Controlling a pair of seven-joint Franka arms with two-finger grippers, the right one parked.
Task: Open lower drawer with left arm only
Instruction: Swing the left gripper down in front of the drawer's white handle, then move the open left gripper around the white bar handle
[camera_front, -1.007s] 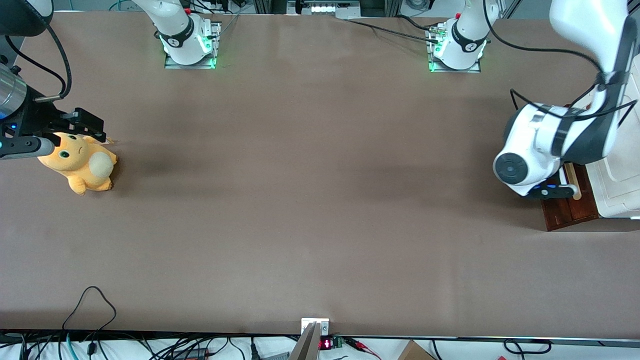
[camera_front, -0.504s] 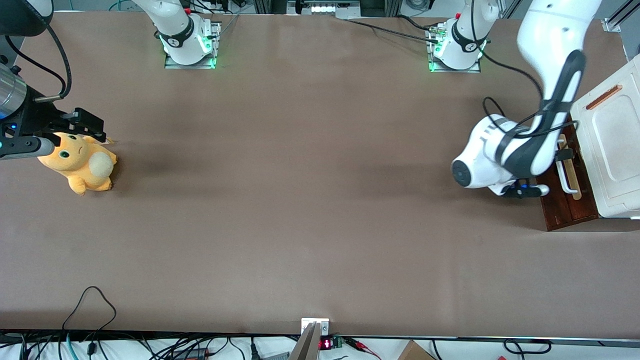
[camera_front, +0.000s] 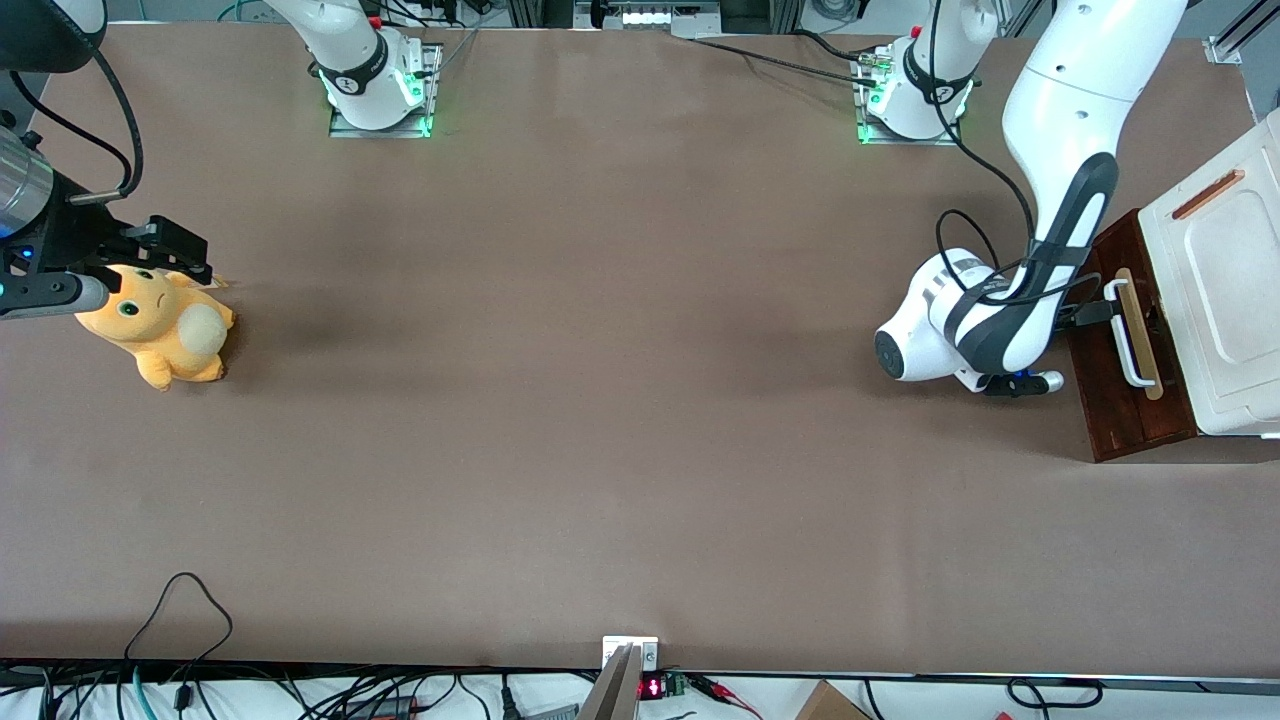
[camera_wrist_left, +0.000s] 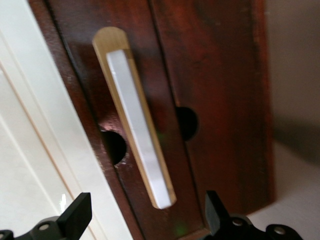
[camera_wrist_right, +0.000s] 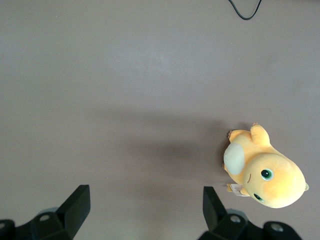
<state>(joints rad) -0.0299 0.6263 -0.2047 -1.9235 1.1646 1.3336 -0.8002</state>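
So the left arm (camera_front: 1040, 260) is bent low over the desk (camera_front: 600, 400) at the working arm's end, wrist turned so the pincer (camera_wrist_left: 145, 222) faces the drawer front head-on. That makes sense: the white loop handle (camera_wrist_left: 137, 135) runs lengthwise along its light wood strip (camera_wrist_left: 107, 42), and the fingers need to straddle it across the short way.

In the wrist view the pincer is spread wide, nothing between the fingertips (camera_wrist_left: 77, 212), and the handle sits lined up in the gap but apart from them. So it's released and waiting to close in, I'd say.

The lower drawer (camera_front: 1125, 400) is the dark reddish-brown one set flush in the cabinet's front, under the white top (camera_front: 1225, 300). It looks shut, though from above I can't really tell for sure.

The yellow plush toy (camera_front: 165, 325) sits way off toward the parked arm's end, well out of the pull path, so nothing should snag.

My guess is the next bit needs a short advance, a firm clamp on the loop, then a straight pull away from the cabinet.
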